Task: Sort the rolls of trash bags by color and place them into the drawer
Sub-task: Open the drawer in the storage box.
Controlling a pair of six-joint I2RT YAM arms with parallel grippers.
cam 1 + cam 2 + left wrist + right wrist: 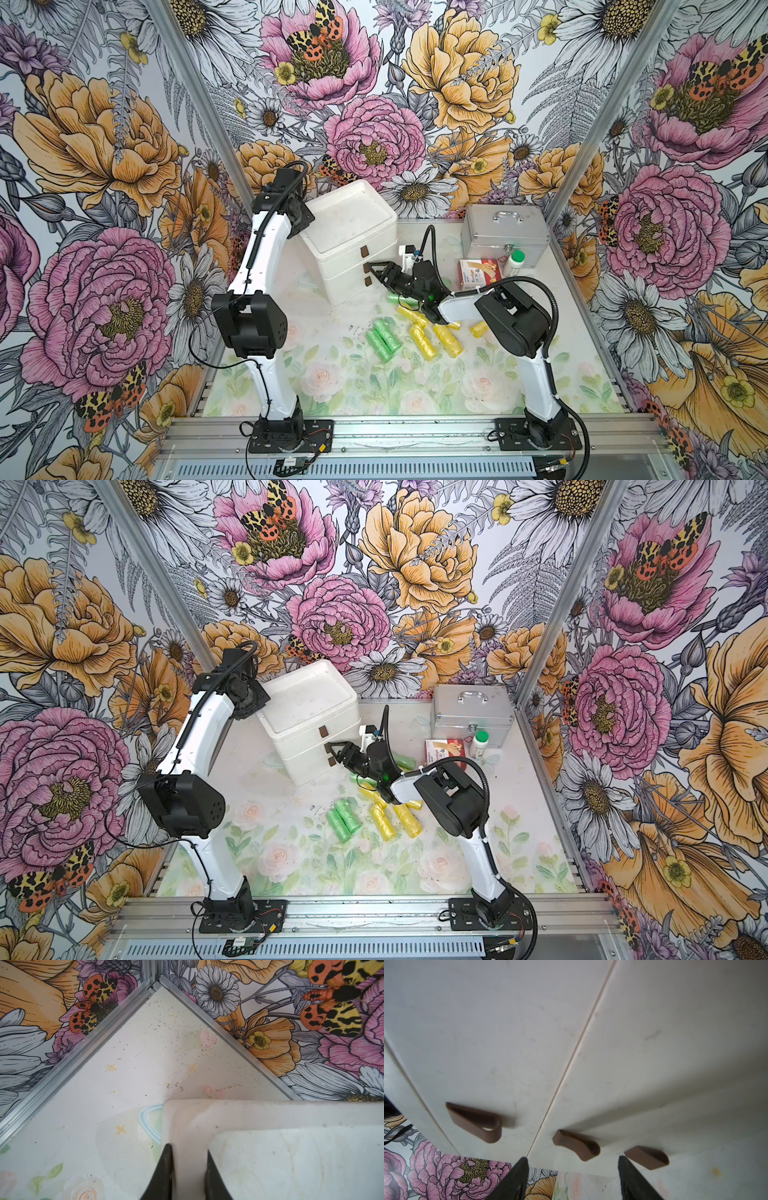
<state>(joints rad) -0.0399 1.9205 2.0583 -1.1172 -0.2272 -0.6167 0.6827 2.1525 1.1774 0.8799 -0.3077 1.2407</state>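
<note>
The white drawer unit [349, 232] stands at the back left with its three brown-handled drawers closed. My left gripper [189, 1149] is shut on the unit's top rim [270, 1113] at its back left corner; in both top views the wrist hides the fingers. My right gripper [372, 270] is open, level with the drawer fronts, and its fingertips straddle the middle brown handle [577, 1147] without touching it. Rolls of trash bags lie on the table in front of the unit: two green ones [383, 340] side by side, several yellow ones [424, 340], and another green one [395, 298] under my right wrist.
A silver metal case [505, 230] sits at the back right. In front of it are a white bottle with a green cap [514, 262] and a red and white bandage box [478, 274]. Flowered walls close in the table on three sides.
</note>
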